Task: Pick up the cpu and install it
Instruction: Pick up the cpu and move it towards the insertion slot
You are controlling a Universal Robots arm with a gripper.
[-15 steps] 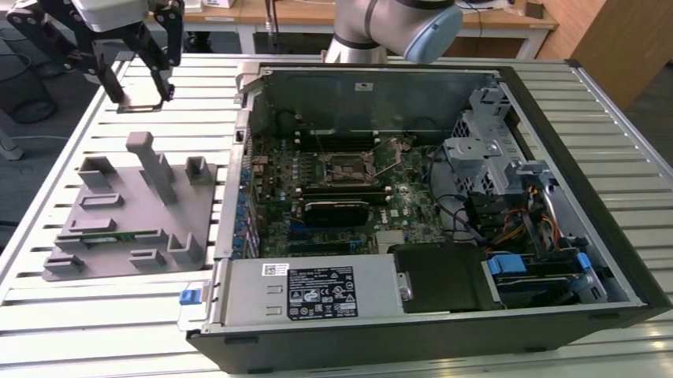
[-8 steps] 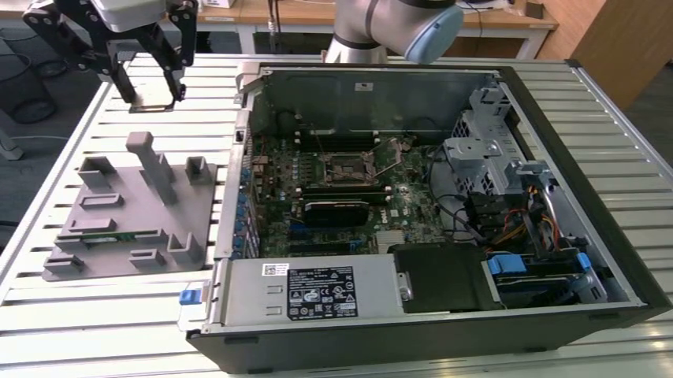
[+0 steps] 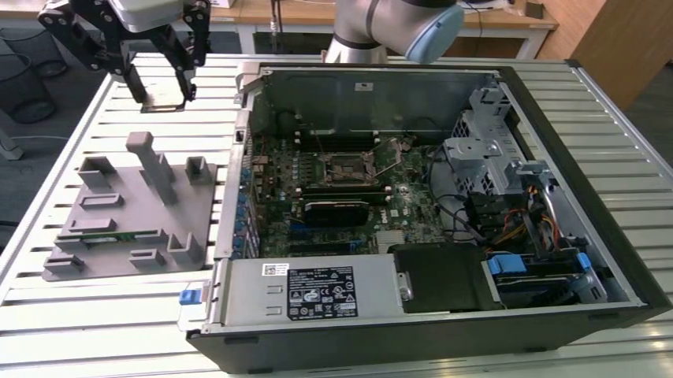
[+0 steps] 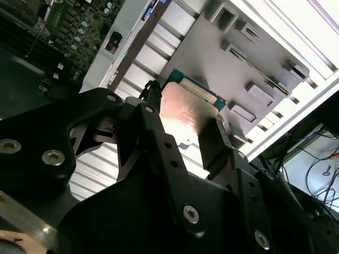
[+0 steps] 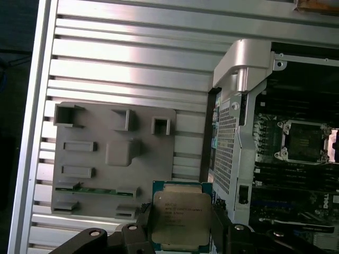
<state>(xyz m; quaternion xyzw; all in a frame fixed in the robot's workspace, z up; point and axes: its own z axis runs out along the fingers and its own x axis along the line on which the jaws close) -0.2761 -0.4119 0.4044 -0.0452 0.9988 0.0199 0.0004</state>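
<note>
Slatted bench (image 3: 105, 331), exterior view's upper left: your end effector (image 3: 165, 96) clamps the cpu (image 5: 181, 219) by its edges, apparently keeping contacts untouched.

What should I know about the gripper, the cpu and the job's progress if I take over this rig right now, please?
Gripper: shut on the cpu, fingers clamping two opposite edges.
Position: cpu held above the slatted table, beyond the grey fixture, to the exterior view's left of the open computer case.
Done: pickup.
Left: install; the cpu is not yet in the motherboard socket.
</note>
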